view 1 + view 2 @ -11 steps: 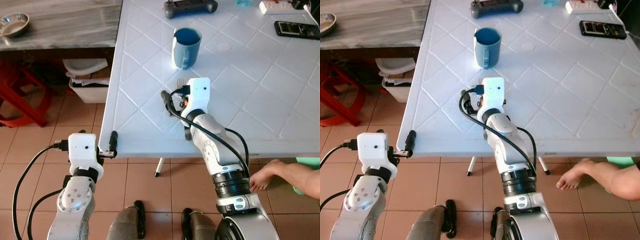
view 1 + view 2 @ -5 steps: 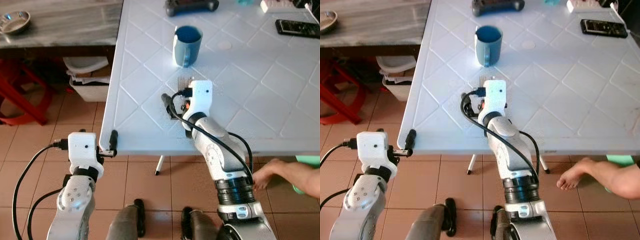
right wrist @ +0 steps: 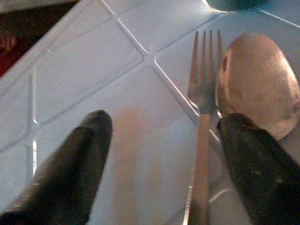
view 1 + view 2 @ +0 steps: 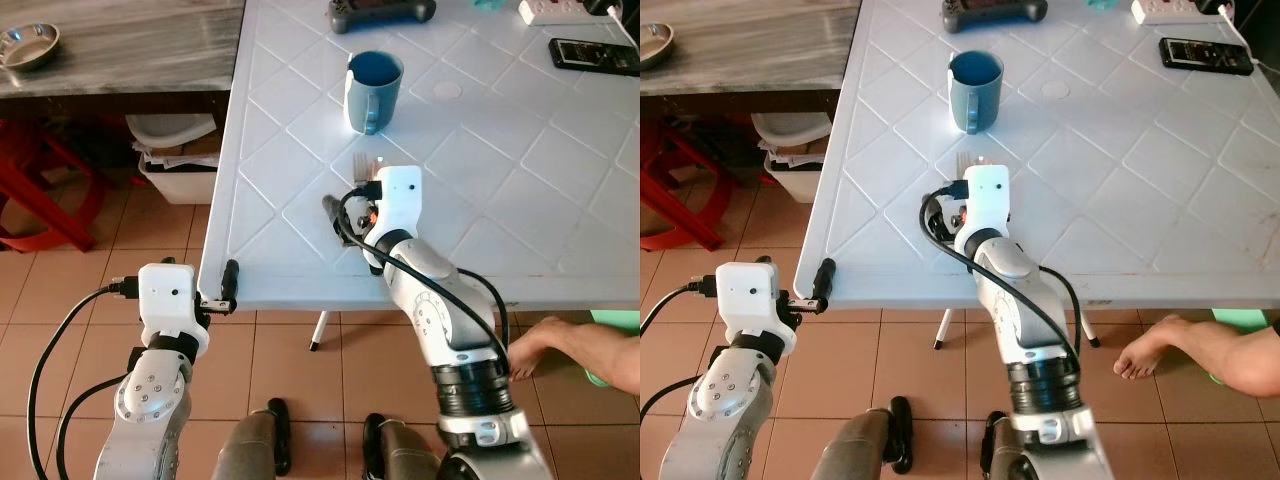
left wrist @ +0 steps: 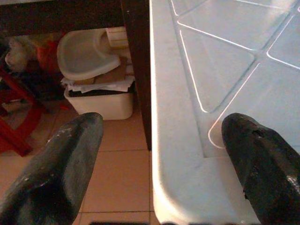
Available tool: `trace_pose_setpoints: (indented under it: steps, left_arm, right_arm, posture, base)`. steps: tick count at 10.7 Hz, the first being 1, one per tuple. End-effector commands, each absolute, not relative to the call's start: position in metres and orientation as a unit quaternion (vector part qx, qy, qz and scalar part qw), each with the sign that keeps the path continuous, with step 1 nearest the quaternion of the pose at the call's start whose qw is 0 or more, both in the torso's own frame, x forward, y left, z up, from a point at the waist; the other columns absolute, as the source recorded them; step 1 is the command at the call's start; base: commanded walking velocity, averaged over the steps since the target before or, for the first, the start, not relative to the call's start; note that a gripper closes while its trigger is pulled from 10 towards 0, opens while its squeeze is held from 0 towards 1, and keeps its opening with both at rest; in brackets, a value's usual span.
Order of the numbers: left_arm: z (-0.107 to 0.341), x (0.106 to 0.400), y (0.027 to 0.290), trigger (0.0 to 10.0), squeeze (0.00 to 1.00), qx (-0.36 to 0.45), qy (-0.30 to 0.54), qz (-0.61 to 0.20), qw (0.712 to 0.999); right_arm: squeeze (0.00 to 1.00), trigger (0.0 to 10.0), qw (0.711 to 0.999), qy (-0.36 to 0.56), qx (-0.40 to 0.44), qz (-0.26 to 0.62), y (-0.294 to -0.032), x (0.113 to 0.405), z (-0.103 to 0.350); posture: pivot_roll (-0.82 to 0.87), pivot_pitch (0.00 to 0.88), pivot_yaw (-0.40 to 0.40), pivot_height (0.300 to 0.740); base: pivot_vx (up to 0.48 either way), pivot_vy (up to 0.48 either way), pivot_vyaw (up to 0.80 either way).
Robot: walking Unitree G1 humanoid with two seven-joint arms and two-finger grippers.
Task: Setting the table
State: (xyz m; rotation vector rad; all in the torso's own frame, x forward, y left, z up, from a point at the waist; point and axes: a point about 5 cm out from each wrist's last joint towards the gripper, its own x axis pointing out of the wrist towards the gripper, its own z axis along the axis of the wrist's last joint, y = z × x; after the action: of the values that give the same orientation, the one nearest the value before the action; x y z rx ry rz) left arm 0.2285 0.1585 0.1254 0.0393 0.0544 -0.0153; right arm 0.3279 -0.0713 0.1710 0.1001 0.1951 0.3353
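Observation:
A metal fork (image 3: pixel 202 122) and a spoon (image 3: pixel 258 79) lie side by side on the white table (image 4: pixel 520 190), just past my right gripper (image 3: pixel 159 154), which is open and low over the tabletop. The fork's handle runs between its two fingers, close to one finger (image 3: pixel 251 164). In the eye views the fork tines (image 4: pixel 365 163) show beyond the right wrist's white housing. A blue mug (image 4: pixel 373 92) stands further out on the table. My left gripper (image 5: pixel 159 154) is open at the table's near left corner, holding nothing.
A game controller (image 4: pixel 380 12), a black remote (image 4: pixel 594 56) and a white power strip (image 4: pixel 560 12) lie at the table's far side. A person's bare foot (image 4: pixel 560 345) is on the floor at right. A white bin (image 4: pixel 180 160), red stool (image 4: pixel 40 200) and steel bowl (image 4: pixel 28 46) are on the left.
My right gripper has drawn back slightly from the fork and spoon. The view shifted a little. The left arm has stayed put.

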Motion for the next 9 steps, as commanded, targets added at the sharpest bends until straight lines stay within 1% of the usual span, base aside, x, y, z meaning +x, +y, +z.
trace_pose_setpoints:
  steps: [1,3,4,5,6,7,8,9]
  left_arm:
    - [0.122,0.227,0.159,10.0,0.0,0.022,0.038,-0.009,0.999]
    - [0.121,0.227,0.158,10.0,0.0,0.018,0.039,-0.011,0.999]
    - [0.121,0.227,0.157,10.0,0.0,0.016,0.04,-0.014,0.999]
    - [0.121,0.227,0.156,10.0,0.0,0.014,0.041,-0.018,0.999]
    - [0.121,0.226,0.157,10.0,0.0,0.014,0.041,-0.017,0.999]
    - [0.121,0.225,0.157,10.0,0.0,0.013,0.042,-0.015,0.999]
    - [0.121,0.225,0.157,10.0,0.0,0.013,0.043,-0.015,0.999]
    - [0.121,0.225,0.157,10.0,0.0,0.014,0.043,-0.015,0.999]
  right_arm:
    - [0.0,0.0,0.97,0.174,0.038,0.166,-0.072,0.324,0.141]
    - [0.0,0.0,0.967,0.201,0.022,0.152,-0.086,0.327,0.13]
    - [0.0,0.2,0.966,0.208,0.01,0.151,-0.091,0.329,0.128]
    - [0.0,0.5,0.964,0.222,-0.025,0.144,-0.105,0.336,0.122]
    - [0.0,1.3,0.964,0.225,-0.037,0.139,-0.114,0.337,0.121]
    - [0.0,3.6,0.965,0.223,-0.04,0.129,-0.122,0.338,0.122]
    - [0.0,5.3,0.967,0.218,-0.037,0.124,-0.124,0.339,0.124]
    - [0.0,10.0,0.969,0.211,-0.034,0.126,-0.122,0.342,0.128]
  posture:
    - [0.08,0.272,0.058,0.74]
    - [0.08,0.275,0.058,0.74]
    - [0.08,0.275,0.059,0.74]
    - [0.08,0.276,0.057,0.74]
    - [0.08,0.278,0.056,0.74]
    - [0.08,0.281,0.052,0.74]
    - [0.08,0.283,0.052,0.74]
    - [0.08,0.283,0.054,0.74]
  base:
    - [0.0,0.0,0.0]
    - [0.0,0.0,0.0]
    - [0.0,0.0,0.0]
    - [0.0,0.0,0.0]
    - [0.0,0.0,0.0]
    - [0.0,0.0,0.0]
    - [0.0,0.0,0.0]
    - [0.0,0.0,0.0]
